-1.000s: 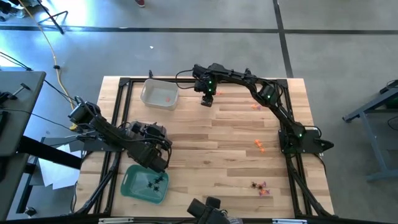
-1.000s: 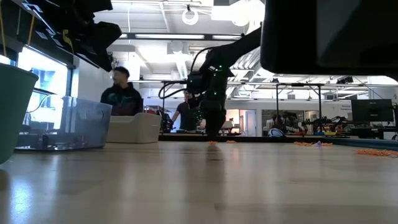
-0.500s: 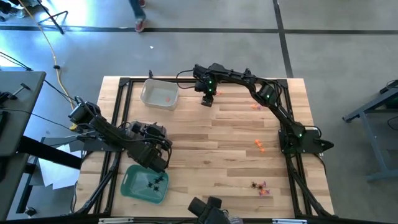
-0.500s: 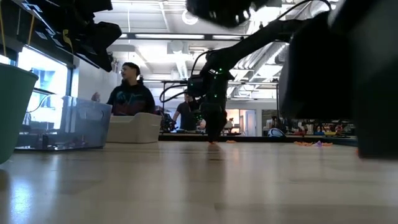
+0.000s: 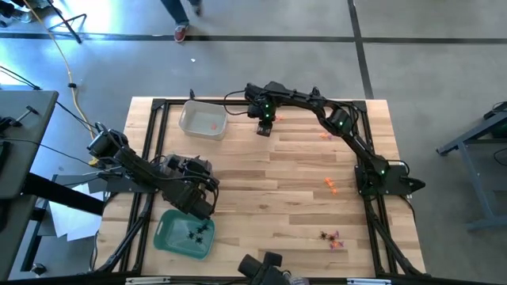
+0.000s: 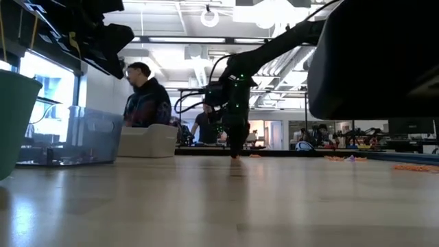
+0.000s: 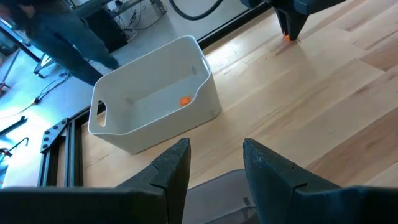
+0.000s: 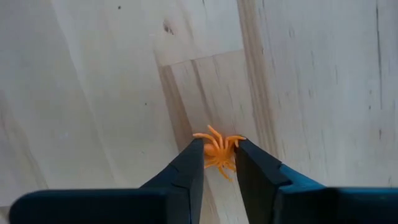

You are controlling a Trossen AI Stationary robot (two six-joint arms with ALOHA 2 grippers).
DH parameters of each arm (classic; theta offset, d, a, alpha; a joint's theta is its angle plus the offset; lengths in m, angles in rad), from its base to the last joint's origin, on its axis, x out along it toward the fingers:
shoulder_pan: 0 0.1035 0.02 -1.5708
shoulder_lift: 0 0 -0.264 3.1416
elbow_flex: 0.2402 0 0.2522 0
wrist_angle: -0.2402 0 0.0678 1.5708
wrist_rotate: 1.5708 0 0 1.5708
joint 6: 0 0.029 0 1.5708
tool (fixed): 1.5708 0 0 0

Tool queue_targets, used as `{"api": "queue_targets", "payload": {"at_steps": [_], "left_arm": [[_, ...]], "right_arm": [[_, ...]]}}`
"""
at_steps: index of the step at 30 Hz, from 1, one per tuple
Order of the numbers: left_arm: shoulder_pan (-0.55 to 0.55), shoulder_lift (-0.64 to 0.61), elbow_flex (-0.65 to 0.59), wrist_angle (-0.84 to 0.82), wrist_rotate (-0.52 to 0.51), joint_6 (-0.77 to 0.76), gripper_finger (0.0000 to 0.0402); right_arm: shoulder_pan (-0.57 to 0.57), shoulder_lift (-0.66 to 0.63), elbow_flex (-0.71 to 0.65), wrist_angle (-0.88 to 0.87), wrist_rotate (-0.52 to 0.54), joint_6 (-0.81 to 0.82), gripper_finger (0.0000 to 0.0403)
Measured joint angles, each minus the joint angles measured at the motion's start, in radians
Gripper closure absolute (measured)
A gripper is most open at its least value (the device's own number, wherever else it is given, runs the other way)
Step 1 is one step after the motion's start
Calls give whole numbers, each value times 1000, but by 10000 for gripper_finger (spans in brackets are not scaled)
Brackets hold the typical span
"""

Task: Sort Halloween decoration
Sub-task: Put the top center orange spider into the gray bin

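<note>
The Halloween decoration lies scattered on the wooden table. An orange spider (image 8: 217, 151) lies near the far edge, and my right gripper (image 5: 264, 130) points down at it, closing on it. My left gripper (image 5: 203, 210) hangs open and holding nothing beyond the green tray (image 5: 168, 237), which holds black spiders (image 5: 196, 231). The clear tray (image 5: 203, 121) at the far left holds an orange piece (image 7: 185, 100). More orange trinkets (image 5: 330, 185) and a mixed cluster (image 5: 331, 237) lie toward the right. My right gripper is closing its two fingertips around the orange spider's body (image 8: 219, 155), coming from above and pointing down. The legs stick out past the fingers. The spider still rests on the table top.
Black frame rails (image 5: 154, 134) run along the table's left and right sides. Another small orange piece (image 5: 325, 134) lies right of my right gripper. Bare wood spans the table's middle (image 5: 269, 190). A person (image 6: 147, 103) stands beyond the far edge.
Both arms have kept their places on the table. Beyond the far edge a person has walked along the floor.
</note>
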Motion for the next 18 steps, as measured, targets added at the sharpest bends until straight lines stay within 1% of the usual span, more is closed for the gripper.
{"api": "queue_targets", "payload": {"at_steps": [7, 11, 16, 18], "left_arm": [[0, 0, 0, 0, 1, 0, 266], [0, 0, 0, 0, 1, 0, 266], [0, 0, 0, 0, 1, 0, 266], [0, 0, 0, 0, 1, 0, 266]], "right_arm": [[-3, 0, 0, -45, -2, -16, 340], [-8, 2, 9, -91, -3, -21, 363], [-22, 9, 60, -156, 1, -17, 397], [-29, 10, 83, -157, 8, -12, 402]]}}
